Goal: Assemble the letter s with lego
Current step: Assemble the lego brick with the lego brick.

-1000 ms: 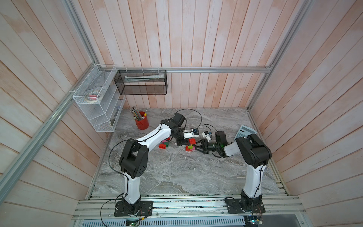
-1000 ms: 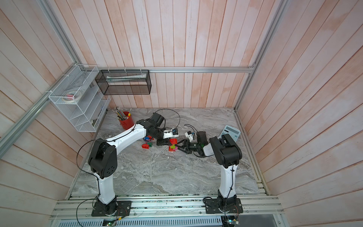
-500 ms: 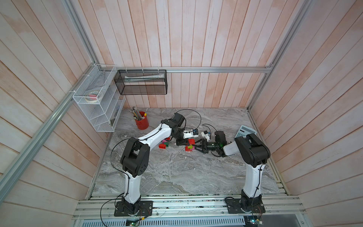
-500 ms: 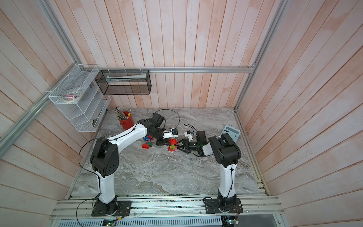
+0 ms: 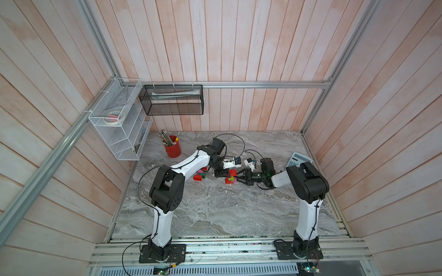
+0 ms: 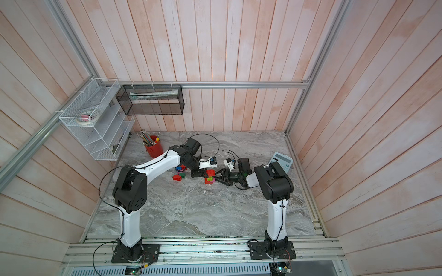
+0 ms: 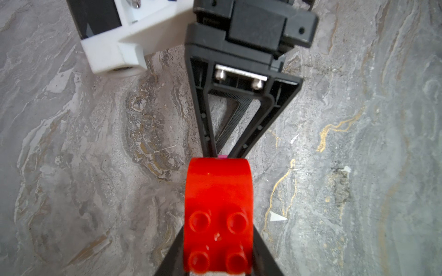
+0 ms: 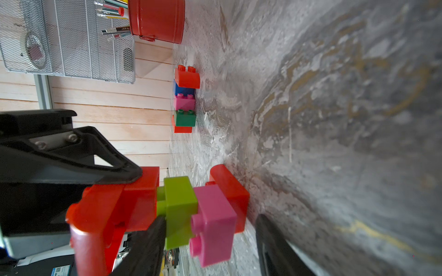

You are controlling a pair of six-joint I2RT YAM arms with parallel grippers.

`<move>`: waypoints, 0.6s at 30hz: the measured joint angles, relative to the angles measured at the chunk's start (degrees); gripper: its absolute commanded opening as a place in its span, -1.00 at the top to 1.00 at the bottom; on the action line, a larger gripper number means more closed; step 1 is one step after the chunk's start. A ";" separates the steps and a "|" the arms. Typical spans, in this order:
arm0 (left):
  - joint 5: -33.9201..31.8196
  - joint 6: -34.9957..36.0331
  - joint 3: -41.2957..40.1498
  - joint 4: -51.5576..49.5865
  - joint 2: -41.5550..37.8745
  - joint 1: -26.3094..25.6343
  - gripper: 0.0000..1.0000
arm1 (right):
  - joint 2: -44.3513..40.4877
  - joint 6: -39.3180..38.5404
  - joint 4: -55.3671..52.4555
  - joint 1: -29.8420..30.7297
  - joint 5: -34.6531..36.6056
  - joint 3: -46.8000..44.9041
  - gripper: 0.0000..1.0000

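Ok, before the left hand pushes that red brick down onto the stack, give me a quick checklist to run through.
1. Grip: the left hand clamps the red studded plastic brick: ok.
2. Seating: that brick fully down on the lime green plastic brick: not ok, lime studs show between them.
3. Brace: the right hand clamped on the stack: not ok, its fingers straddle the lime brick and the pink plastic brick, with a gap on one side.
4. Base: the bottom red brick resting on the grey marble table: ok.
5. Stud alignment of the held brick: cannot tell.
6. The loose spare bricks apart from both hands: ok.
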 measured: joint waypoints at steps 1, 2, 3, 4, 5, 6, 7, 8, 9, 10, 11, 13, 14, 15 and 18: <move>-0.02 0.00 0.00 0.00 0.00 0.00 0.42 | 0.00 -0.07 0.00 0.00 0.00 0.00 -0.20; -0.02 0.00 0.00 0.00 0.00 0.00 0.43 | 0.00 -0.13 0.00 0.00 0.00 0.00 -0.20; -0.02 0.00 0.00 0.00 0.04 0.00 0.43 | 0.00 -0.13 0.00 0.00 0.02 0.00 -0.21; 0.00 0.00 0.00 0.00 0.07 0.00 0.43 | 0.00 -0.15 0.00 0.00 0.00 0.00 -0.20; -0.02 0.00 0.00 0.00 0.07 0.00 0.43 | 0.00 -0.15 0.00 0.00 0.00 0.00 -0.20; -0.02 -0.02 0.02 -0.02 0.09 0.00 0.43 | 0.00 -0.13 0.00 0.00 0.00 0.00 -0.20; -0.02 -0.15 0.07 -0.02 0.11 0.00 0.43 | 0.00 -0.15 0.00 0.00 0.00 0.00 -0.19; -0.02 -0.22 0.13 -0.04 0.17 0.00 0.43 | 0.00 -0.13 0.02 0.00 0.00 0.00 -0.19; -0.02 -0.31 0.20 -0.02 0.22 0.00 0.43 | 0.00 -0.15 0.00 0.00 0.00 0.00 -0.20; -0.02 -0.46 0.24 -0.02 0.28 0.00 0.43 | 0.00 -0.15 0.00 0.00 0.00 0.00 -0.20; -0.02 -0.66 0.24 -0.02 0.28 -0.02 0.43 | 0.00 -0.13 0.02 0.00 0.00 0.00 -0.20; -0.07 -0.90 0.24 -0.02 0.28 -0.07 0.43 | 0.00 -0.13 0.02 0.00 0.00 0.00 -0.20; -0.13 -0.98 0.24 -0.02 0.28 -0.11 0.43 | 0.00 -0.13 0.02 0.00 0.00 0.00 -0.19; -0.26 -1.05 0.24 0.00 0.28 -0.15 0.43 | 0.00 -0.13 0.02 0.00 0.00 0.00 -0.19; -0.50 -1.09 0.24 0.02 0.28 -0.35 0.43 | 0.00 -0.13 0.04 0.00 0.00 0.00 -0.19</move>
